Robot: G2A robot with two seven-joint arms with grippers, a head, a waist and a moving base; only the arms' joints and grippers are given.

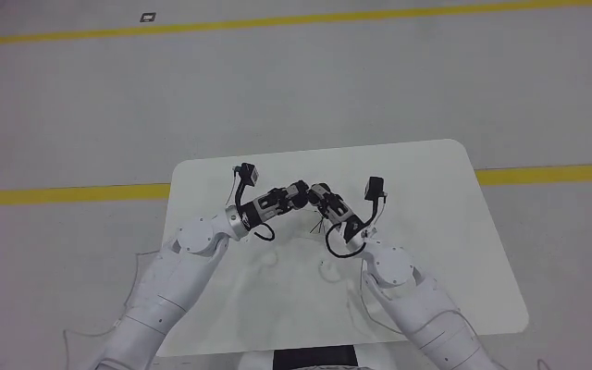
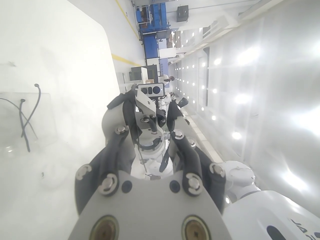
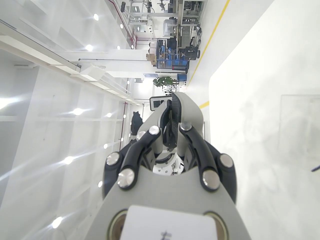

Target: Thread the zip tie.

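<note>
Black zip tie (image 2: 136,138) within left gripper (image 2: 150,102).

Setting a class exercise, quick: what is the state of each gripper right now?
Left gripper: open.
Right gripper: closed; whether it pinches anything cannot be told.

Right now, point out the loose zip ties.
In the left wrist view, the loose zip ties lie crossed in the clear tray on the white table.
</note>
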